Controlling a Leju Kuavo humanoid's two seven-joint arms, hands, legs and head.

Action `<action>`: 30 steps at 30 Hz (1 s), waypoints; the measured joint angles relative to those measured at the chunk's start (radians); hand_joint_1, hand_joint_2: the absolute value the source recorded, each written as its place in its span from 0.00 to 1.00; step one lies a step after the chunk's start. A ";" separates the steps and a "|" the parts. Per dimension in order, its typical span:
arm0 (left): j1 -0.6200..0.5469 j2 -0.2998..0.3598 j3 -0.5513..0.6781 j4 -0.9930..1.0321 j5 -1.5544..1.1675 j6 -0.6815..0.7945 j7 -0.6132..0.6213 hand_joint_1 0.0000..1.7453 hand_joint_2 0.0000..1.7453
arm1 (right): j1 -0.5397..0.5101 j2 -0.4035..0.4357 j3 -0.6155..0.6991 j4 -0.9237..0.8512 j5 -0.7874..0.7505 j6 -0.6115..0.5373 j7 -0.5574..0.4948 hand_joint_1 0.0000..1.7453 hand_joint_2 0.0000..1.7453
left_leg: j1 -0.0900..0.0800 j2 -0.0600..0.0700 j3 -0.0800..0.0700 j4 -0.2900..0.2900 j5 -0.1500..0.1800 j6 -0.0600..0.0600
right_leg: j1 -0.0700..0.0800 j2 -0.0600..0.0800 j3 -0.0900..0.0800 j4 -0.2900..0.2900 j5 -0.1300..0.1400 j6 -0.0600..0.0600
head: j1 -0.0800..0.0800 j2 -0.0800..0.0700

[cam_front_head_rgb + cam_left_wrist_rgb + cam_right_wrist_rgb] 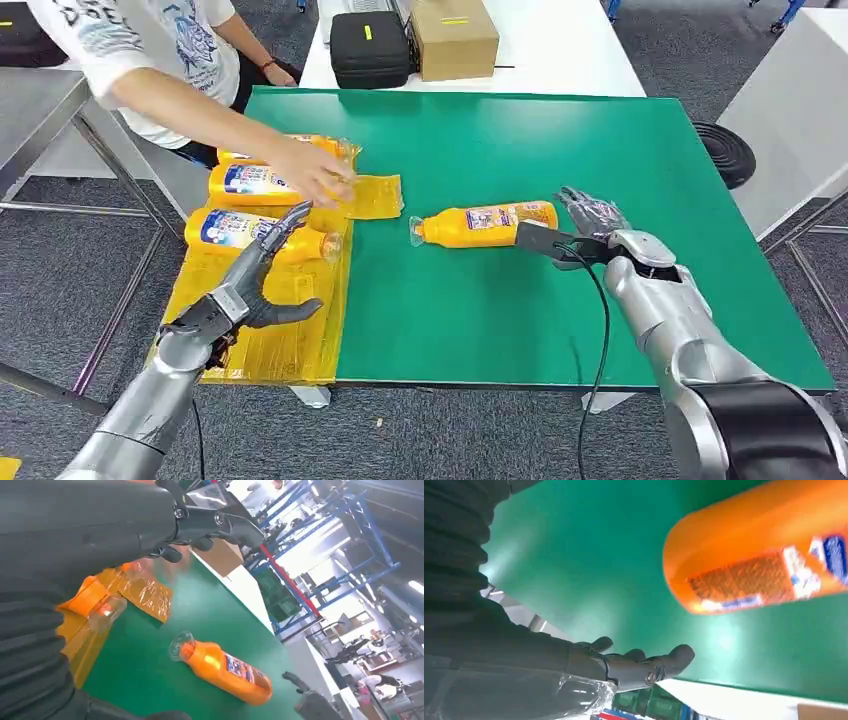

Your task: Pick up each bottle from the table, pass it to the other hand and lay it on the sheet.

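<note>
1. Right hand (pixel 590 228), close under the head camera, is released, with fingers spread just beside the base of the lying bottle (pixel 485 224) on the green table (pixel 600 150).
2. If the fingers push this base, the round bottle probably rolls away.
3. Left hand (pixel 262 270) hovers released over the yellow sheet (pixel 260 340).
4. It may collide with the person's hand (pixel 315 178) reaching between the laid bottles (pixel 250 205).

Left hand (pixel 252 285) open, fingers spread, arm reaching forward over the table's left edge. Right hand (pixel 590 228) open, fingers extended, arm over the table's right half.
</note>
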 measured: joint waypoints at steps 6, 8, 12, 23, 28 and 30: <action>0.010 -0.011 0.024 0.000 0.024 0.009 0.003 0.00 1.00 | -0.029 0.032 0.034 0.059 0.017 0.010 0.003 0.00 1.00 | 0.000 0.000 0.000 0.000 0.000 0.000 | 0.000 0.000 0.000 0.000 0.000 0.000 | 0.000 0.000; 0.013 -0.017 0.032 0.000 0.034 0.016 0.004 0.00 1.00 | -0.030 0.040 0.047 0.073 0.023 0.015 0.003 0.00 1.00 | 0.000 0.000 0.000 0.000 0.000 0.000 | 0.000 0.000 0.000 0.000 0.000 0.000 | 0.000 0.000; 0.014 -0.033 0.045 0.001 0.042 0.042 0.008 0.00 1.00 | -0.029 0.055 0.061 0.095 0.032 0.008 0.015 0.00 1.00 | 0.000 0.000 0.000 0.000 0.000 0.000 | 0.000 0.000 0.000 0.000 0.000 0.000 | 0.000 0.000; 0.024 -0.058 0.063 0.002 0.041 0.087 0.013 0.00 1.00 | -0.029 0.071 0.069 0.124 0.031 -0.050 0.042 0.00 1.00 | 0.000 0.000 0.000 0.000 0.000 0.000 | 0.000 0.000 0.000 0.000 0.000 0.000 | 0.000 0.000; 0.027 -0.062 0.068 0.006 0.038 0.091 0.013 0.00 1.00 | -0.030 0.074 0.070 0.129 0.027 -0.061 0.026 0.00 1.00 | 0.000 0.000 0.000 0.000 0.000 0.000 | 0.000 0.000 0.000 0.000 0.000 0.000 | 0.000 0.000; 0.027 -0.064 0.071 0.013 0.037 0.095 0.013 0.00 1.00 | -0.030 0.080 0.069 0.129 0.021 -0.062 0.007 0.00 1.00 | 0.000 0.000 0.000 0.000 0.000 0.000 | 0.000 0.000 0.000 0.000 0.000 0.000 | 0.000 0.000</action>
